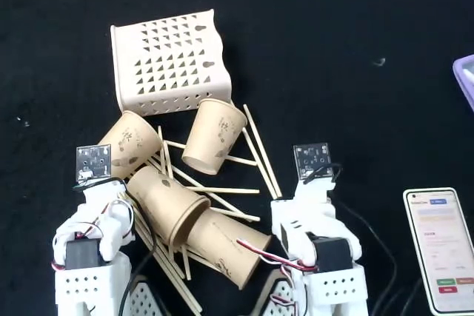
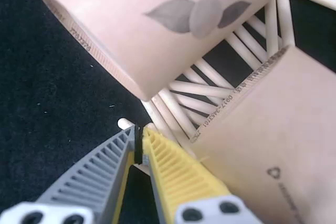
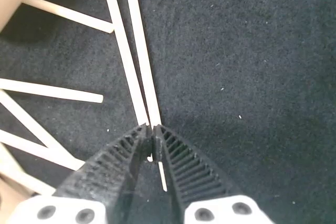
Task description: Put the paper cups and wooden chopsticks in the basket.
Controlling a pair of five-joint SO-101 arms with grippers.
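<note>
The perforated plastic basket [image 1: 167, 61] lies at the back, a little left of centre. Near it, four paper cups [image 1: 213, 137] rest on their sides; they look light and easily crushed, so are best held at the rim. Thin, stiff wooden chopsticks [image 1: 259, 149] lie scattered among them and would probably roll. The right gripper [image 3: 152, 132] pinches one end. The left gripper [image 2: 140, 132] is pressed together over another's tip.

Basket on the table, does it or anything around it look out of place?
Yes. The basket lies tipped on its side, perforated wall up. Four cups lie toppled near it, over loosely scattered chopsticks.
</note>
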